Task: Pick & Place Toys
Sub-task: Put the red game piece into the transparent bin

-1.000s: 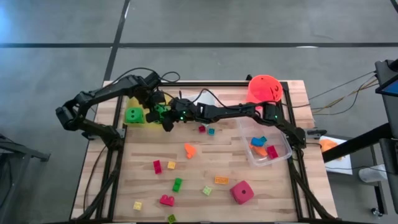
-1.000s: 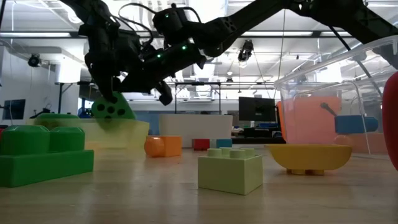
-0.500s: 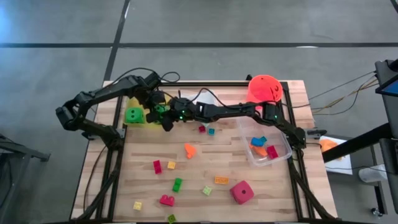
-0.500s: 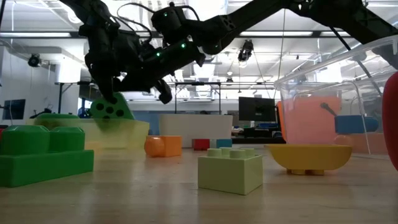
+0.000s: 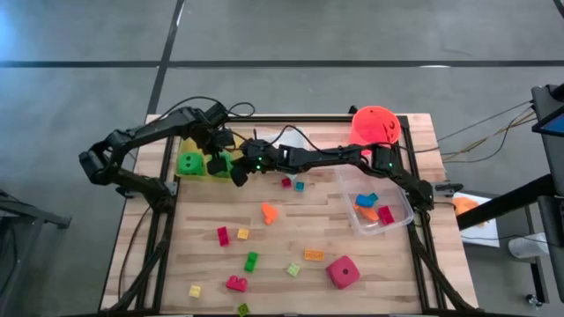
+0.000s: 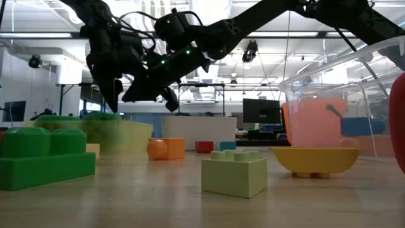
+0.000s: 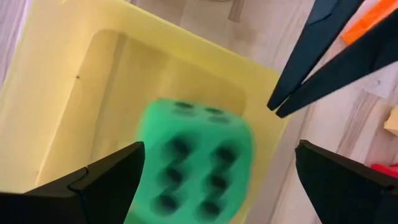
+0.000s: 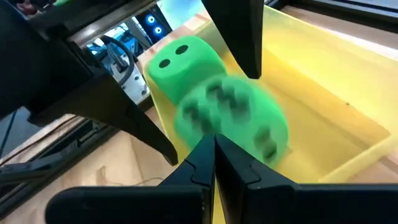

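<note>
High view: the left gripper (image 5: 218, 146) hangs over the yellow tray (image 5: 196, 143) at about ten o'clock on the table (image 5: 291, 255), its fingers spread wide and empty. A second earlier a green die sat between those fingers above the tray; now that die (image 5: 219, 164) is free and lies in the tray beside the other green die (image 5: 189, 163), just at three o'clock of it. In the left wrist view the released die (image 7: 196, 162) shows blurred, six dots up, below the parted fingers (image 7: 93, 180) and inside the yellow tray (image 7: 74, 93). The right gripper (image 5: 236, 173) reaches across to the same tray, its fingers pressed together with nothing between them, its tip just beside the dropped die; it has not shifted. The pink-red die (image 5: 343, 271) rests near five o'clock, well apart, and small bricks lie scattered over the middle of the table as before. The clear tray (image 5: 401, 204) at three o'clock holds a few bricks.
</note>
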{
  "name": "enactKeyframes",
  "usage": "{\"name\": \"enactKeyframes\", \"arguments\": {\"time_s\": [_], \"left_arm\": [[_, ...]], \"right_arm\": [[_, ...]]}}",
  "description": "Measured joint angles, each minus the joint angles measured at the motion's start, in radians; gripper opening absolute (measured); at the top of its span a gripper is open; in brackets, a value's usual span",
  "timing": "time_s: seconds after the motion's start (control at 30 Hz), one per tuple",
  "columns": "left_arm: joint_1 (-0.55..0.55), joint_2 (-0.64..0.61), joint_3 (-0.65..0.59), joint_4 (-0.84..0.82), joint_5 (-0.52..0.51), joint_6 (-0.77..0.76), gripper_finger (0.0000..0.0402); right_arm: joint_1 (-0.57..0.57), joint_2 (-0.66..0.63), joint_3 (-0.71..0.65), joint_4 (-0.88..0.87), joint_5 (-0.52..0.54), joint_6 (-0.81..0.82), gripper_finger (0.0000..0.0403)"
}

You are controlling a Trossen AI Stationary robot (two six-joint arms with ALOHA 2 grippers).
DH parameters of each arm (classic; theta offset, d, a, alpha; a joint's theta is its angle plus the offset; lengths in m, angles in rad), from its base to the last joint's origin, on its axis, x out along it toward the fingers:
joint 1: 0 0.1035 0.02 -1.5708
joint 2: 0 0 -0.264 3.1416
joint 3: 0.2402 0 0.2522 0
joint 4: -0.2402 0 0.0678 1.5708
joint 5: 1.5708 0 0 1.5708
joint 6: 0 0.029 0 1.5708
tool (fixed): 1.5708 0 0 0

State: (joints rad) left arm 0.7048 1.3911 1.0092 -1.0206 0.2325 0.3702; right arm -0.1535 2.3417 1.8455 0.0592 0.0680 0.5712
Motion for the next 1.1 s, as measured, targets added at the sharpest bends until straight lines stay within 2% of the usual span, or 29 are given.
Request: {"name": "enactKeyframes", "arguments": {"time_s": [0.37, 0.57, 0.77, 0.83, 0.93, 1.03, 1.1], "left_arm": [[-0.002, 0.0, 0.001, -0.021, -0.003, -0.043, 0.04], [-0.012, -0.001, 0.036, -0.145, -0.004, -0.036, 0.04], [-0.016, -0.002, 0.058, -0.207, 0.006, -0.183, 0.04], [-0.017, -0.002, 0.058, -0.226, 0.045, -0.225, 0.04], [-0.029, -0.01, 0.058, -0.264, 0.117, -0.23, 0.04], [-0.086, -0.05, 0.046, -0.27, 0.099, -0.256, 0.04], [-0.147, -0.081, 0.037, -0.269, 0.052, -0.329, 0.04]], "right_arm": [[0.007, -0.017, 0.015, -0.052, -0.069, -0.014, 0.0008], [0.027, -0.107, 0.015, -0.246, -0.066, -0.113, 0.0008], [0.084, -0.224, -0.007, -0.523, -0.063, -0.217, 0.0008], [0.115, -0.261, -0.014, -0.608, -0.031, -0.243, 0.0008], [0.173, -0.316, -0.028, -0.749, 0.08, -0.253, 0.0008], [0.236, -0.376, -0.057, -0.868, 0.209, -0.223, 0.0008], [0.276, -0.419, -0.09, -0.902, 0.268, -0.184, 0.0008]]}}
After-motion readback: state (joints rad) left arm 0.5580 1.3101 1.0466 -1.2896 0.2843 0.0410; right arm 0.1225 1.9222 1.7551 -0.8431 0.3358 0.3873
